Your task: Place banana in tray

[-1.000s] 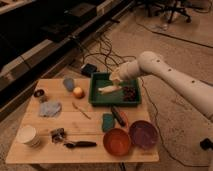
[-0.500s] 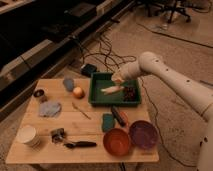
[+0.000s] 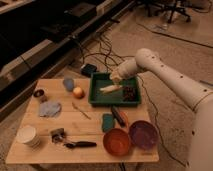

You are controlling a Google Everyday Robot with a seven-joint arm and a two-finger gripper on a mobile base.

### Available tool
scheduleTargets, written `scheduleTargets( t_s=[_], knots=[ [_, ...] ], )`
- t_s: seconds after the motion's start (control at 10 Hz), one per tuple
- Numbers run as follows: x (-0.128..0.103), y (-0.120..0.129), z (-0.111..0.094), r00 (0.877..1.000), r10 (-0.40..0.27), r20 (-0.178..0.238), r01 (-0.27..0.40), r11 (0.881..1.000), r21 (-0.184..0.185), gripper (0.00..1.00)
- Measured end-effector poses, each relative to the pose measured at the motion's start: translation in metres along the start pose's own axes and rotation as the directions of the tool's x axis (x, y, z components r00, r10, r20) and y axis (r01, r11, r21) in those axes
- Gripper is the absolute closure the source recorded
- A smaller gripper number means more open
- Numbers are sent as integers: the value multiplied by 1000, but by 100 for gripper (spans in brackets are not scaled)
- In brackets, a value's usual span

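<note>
The pale cream-yellow banana [image 3: 111, 89] is held in my gripper above the dark-green tray [image 3: 101, 81] at the back right of the wooden table, roughly over the tray's middle. My gripper [image 3: 116, 78] is at the end of the white arm that reaches in from the right. It holds the banana by its right end, over the tray's back half. A dark clump [image 3: 130, 93] sits in the tray's right part.
A round yellow-orange fruit [image 3: 78, 92], a blue-grey cup [image 3: 68, 83], a small can [image 3: 39, 93] and a blue cloth [image 3: 50, 108] lie to the left. An orange bowl [image 3: 117, 141], a purple bowl [image 3: 143, 134], a green sponge [image 3: 108, 122] and a white cup [image 3: 28, 135] sit near the front.
The gripper has shifted only slightly over the tray. The banana has moved slightly with it, still held above the tray.
</note>
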Motion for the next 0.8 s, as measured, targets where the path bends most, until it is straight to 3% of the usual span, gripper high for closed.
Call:
scheduleTargets(
  t_s=[0.5, 0.8],
  knots=[
    [-6, -3, 11, 1000, 2, -4, -2, 1000, -20, 97],
    [-5, -3, 10, 1000, 3, -5, -4, 1000, -19, 69]
  ],
)
